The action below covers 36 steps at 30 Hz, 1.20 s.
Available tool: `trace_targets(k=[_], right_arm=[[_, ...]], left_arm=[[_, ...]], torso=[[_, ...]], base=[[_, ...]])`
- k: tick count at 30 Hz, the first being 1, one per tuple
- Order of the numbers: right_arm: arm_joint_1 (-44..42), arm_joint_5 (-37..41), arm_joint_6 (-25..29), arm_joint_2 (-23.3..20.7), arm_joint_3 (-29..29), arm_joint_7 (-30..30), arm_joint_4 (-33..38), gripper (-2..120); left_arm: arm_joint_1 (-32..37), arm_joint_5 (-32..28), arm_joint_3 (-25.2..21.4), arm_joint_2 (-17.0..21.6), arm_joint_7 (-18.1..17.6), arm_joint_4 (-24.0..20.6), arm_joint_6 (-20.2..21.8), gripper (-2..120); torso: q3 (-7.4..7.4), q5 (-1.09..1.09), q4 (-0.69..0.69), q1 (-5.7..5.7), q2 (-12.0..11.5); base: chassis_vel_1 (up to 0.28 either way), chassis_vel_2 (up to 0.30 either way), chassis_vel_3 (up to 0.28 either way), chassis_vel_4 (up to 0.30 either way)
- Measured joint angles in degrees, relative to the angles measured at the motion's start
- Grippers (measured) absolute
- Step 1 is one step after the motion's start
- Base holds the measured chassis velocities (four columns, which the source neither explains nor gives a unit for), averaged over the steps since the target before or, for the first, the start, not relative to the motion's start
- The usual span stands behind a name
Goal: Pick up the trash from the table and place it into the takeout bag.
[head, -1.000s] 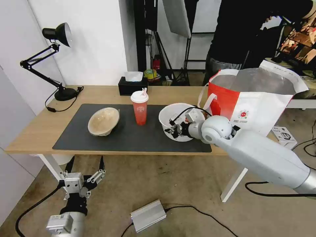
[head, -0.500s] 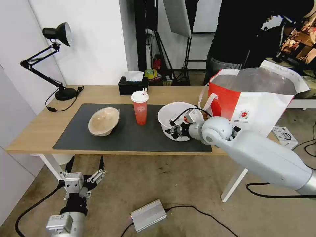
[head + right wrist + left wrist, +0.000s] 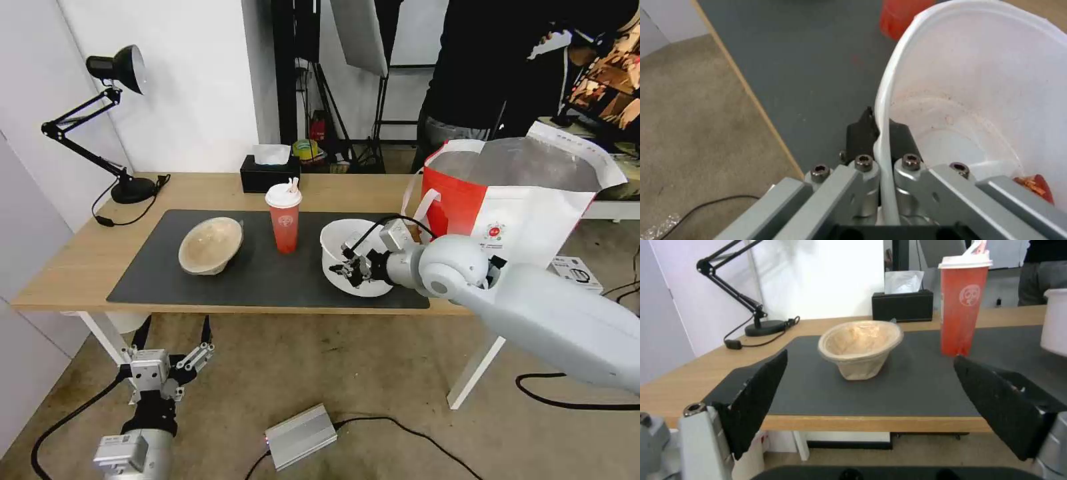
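White plastic bowl (image 3: 978,100) is pinched at its rim by the right gripper (image 3: 881,133), jaws closed on the wall. Keeping it level toward the takeout bag (image 3: 527,220) beside the bowl should keep the crayfish scrap (image 3: 1036,187) inside. The left gripper (image 3: 871,406) hangs wide open, empty, in front of the table (image 3: 73,267).

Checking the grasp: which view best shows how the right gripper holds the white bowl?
The right wrist view: the right gripper is shut on the white bowl, its rim pinched between the fingers. The head view shows that gripper at the bowl; the left wrist view shows just the bowl's edge.

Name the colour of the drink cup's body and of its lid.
Red drink cup with a white lid; clearest in the left wrist view.
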Motion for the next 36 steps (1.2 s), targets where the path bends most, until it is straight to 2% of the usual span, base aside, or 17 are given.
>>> trace_targets(k=[21,36], right_arm=[[3.9,0.7,0.0,-5.3,-0.6,-0.4,12.0,0],[11.0,3.2,0.0,-5.9,-2.3,-0.5,16.6,0]], left_arm=[[0.1,0.2,0.3,-0.1,0.1,-0.3,0.0,100],[-0.1,0.4,0.4,-0.6,0.1,-0.4,0.0,100]], torso=[[0.00,0.00,-0.01,-0.01,0.0],[0.00,-0.01,-0.01,-0.01,0.0]], base=[[0.000,0.000,0.000,0.000],[0.000,0.000,0.000,0.000]])
